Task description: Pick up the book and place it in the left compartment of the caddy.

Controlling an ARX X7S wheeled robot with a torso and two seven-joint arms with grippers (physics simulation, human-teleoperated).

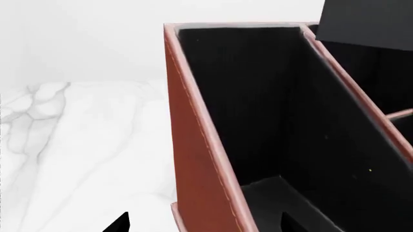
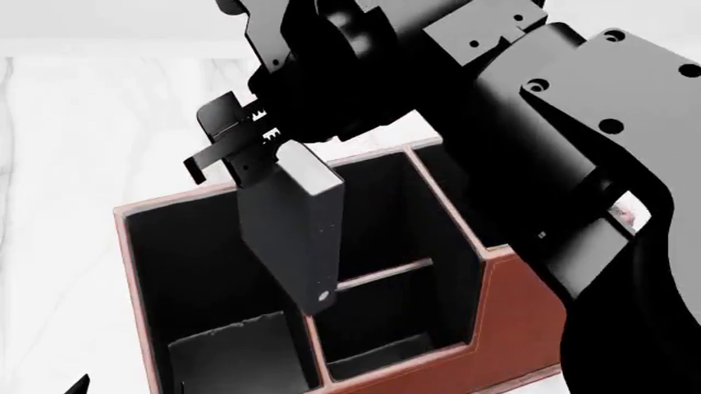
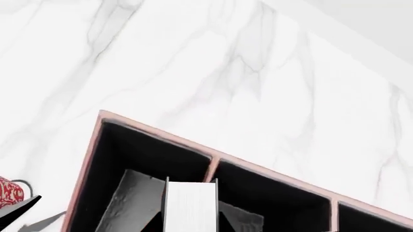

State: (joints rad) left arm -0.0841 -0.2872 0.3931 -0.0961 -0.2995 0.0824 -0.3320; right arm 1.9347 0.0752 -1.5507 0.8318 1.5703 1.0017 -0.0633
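Note:
My right gripper is shut on the top end of the black book, which hangs tilted down over the reddish-brown caddy. The book's lower end is above the divider between the left compartment and the small bays. In the right wrist view the book's white page edges sit between my right gripper's jaws, above the left compartment. My left gripper is open and empty, low beside the caddy's outer wall. That view also shows the left compartment and a book corner.
The caddy stands on a white marble table. The red patterned mug shows at the edge of the right wrist view, beside the caddy. My right arm fills the upper right of the head view and hides the caddy's far right.

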